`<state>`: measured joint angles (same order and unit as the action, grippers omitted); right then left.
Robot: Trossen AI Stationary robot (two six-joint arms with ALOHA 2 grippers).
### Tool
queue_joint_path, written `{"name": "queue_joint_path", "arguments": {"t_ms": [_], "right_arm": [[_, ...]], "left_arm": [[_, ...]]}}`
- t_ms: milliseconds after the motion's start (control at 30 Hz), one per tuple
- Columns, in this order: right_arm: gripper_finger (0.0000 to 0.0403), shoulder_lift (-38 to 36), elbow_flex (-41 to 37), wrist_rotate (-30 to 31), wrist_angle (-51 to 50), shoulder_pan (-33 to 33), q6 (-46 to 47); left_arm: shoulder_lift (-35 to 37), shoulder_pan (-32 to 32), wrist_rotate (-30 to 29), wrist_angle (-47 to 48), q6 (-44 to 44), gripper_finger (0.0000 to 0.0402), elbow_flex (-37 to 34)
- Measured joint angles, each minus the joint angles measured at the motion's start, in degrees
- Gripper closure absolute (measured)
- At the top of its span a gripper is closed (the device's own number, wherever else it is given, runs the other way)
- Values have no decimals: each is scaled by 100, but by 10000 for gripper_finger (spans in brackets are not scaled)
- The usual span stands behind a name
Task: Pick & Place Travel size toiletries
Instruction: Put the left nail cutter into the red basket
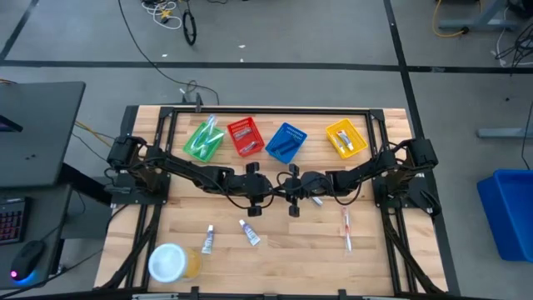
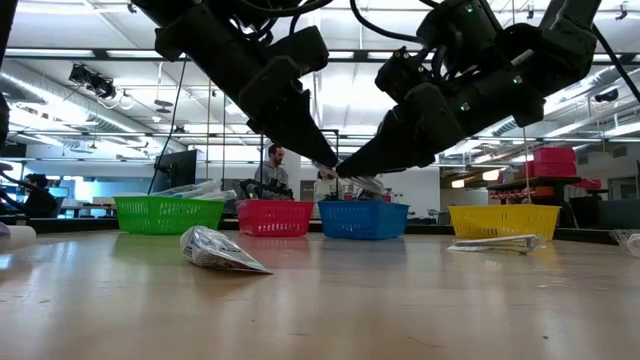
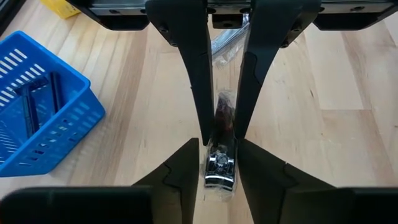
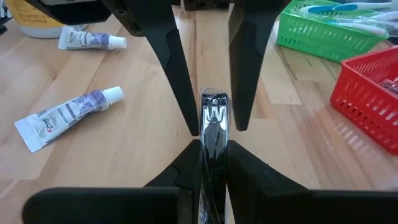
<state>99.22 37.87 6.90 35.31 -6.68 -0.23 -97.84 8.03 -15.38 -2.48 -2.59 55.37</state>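
A small silver nail clipper [image 4: 214, 124] in a clear wrapper hangs in the air over the table's middle, between my two grippers, which meet tip to tip. My left gripper [image 1: 265, 197] comes from the table's left and my right gripper [image 1: 293, 197] from its right; only the right one is shut on the clipper [image 3: 221, 168]. Two white toothpaste tubes [image 1: 208, 240] [image 1: 250, 233] and a wrapped toothbrush [image 1: 347, 229] lie flat on the near half of the table. Another clear-wrapped item [image 3: 227, 43] lies under the grippers. My left gripper is closing on one end of the wrapped clipper [image 3: 221, 177] between its two fingers, slanting down from the table's left. The clipper is lifted clear of the table. My right gripper pinches the clipper's other end [image 4: 214, 152] between its two fingers, slanting down from the table's right, along the clipper's length.
Four baskets stand in a row on the far half: green [image 1: 204, 139], red [image 1: 245, 136], blue [image 1: 286, 142] with dark razors, yellow [image 1: 346, 137]. A white-lidded yellow jar [image 1: 171, 262] stands at the near left corner. A person sits in the room beyond the table [image 2: 272, 165].
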Motion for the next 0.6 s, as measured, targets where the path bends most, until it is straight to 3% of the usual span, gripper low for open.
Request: {"name": "queue_joint_path", "arguments": {"t_ms": [300,600], "right_arm": [[332,0,0,-4,62,0,-67],[250,0,0,65,53,0,-25]], "left_arm": [[7,4,52,4,30,334,0],[7,2,-85,105,31,329,0]]}}
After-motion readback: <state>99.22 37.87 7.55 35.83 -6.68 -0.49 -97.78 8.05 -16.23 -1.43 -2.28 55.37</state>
